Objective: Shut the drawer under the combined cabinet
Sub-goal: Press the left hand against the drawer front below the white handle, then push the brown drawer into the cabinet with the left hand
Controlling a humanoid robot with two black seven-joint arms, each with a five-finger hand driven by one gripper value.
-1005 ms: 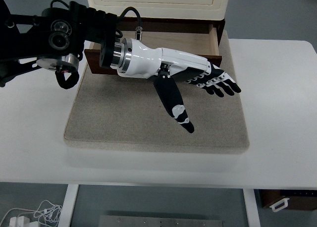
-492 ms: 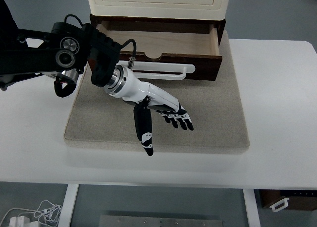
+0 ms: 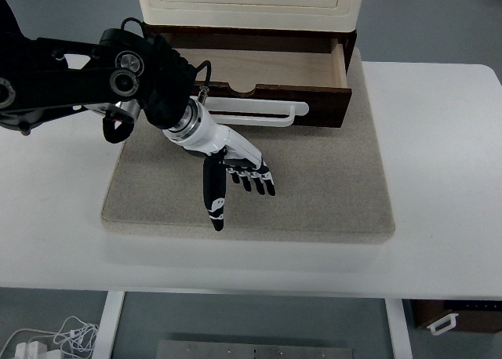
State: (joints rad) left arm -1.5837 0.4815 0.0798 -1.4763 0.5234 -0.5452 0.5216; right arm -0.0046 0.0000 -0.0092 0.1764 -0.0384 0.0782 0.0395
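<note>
1. White table is carrying a grey mat; a cream cabinet is standing at the mat's far edge.
2. Drawer under the cabinet is sitting pulled out, its white handle facing the robot.
3. Left hand is hovering over the mat just in front of the drawer, fingers extended and relaxed, grasping nothing, thumb pointing toward the near edge.
4. Cables are lying on the floor below.

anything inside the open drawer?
The drawer shows only a bare light wood floor where visible. Its left end is covered by the left arm, and the back sits under the cabinet, so those parts can't be checked.
</note>
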